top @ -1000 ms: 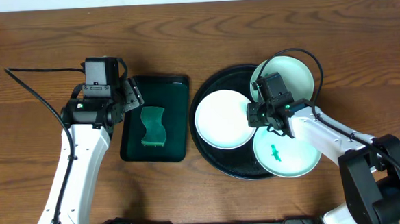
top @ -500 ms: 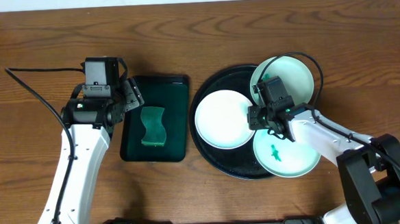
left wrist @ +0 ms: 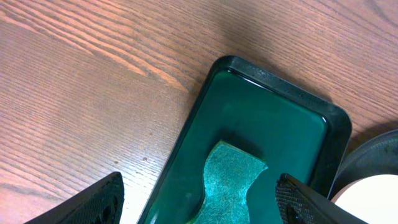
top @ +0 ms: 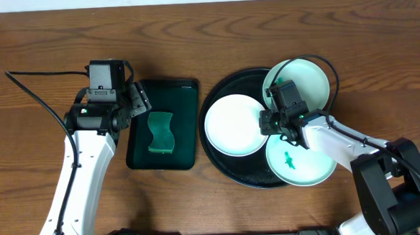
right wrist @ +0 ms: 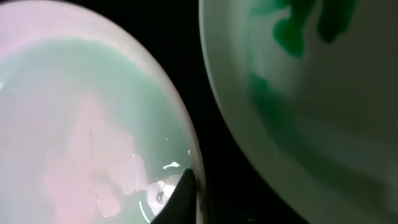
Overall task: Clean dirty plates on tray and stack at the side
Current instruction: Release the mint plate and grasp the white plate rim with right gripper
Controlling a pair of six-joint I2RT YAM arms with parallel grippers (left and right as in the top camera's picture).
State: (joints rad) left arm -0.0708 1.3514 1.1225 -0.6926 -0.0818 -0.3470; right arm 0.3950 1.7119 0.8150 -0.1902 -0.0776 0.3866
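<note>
The left fingers [left wrist: 93, 202] are spread wide with nothing between them, held over the tabletop [top: 47, 39]. One tip shows at each lower corner of the left wrist view. Ahead of the two tips lies one dark green rectangular tray [left wrist: 267, 118]. In it is one green sponge [left wrist: 227, 180] with a waisted outline, lying flat in the gap between the tips and touching neither.

The right fingers [right wrist: 180, 199] are down inside the one round black tray [top: 227, 167], at the spot where the three plates come closest together. Only a single dark tip shows in the right wrist view, set right at the rim of a pale plate. Whether the pair is pinching that rim or only resting beside it cannot be told.

The three plates all lie on the black tray, none stacked on another. The white plate [top: 232, 125] is plain and lies on the side of the right fingers that faces the left arm, its rim meeting them. The far mint plate [top: 309, 80] lies beyond them, partly under the wrist. The near mint plate [top: 310, 170] lies on their near side, with one green smear [top: 288, 159] at its centre. Both mint plates reach out over the tray's raised rim. In the right wrist view a green-smeared plate lies just across from the tip, but which mint plate it is cannot be told.
</note>
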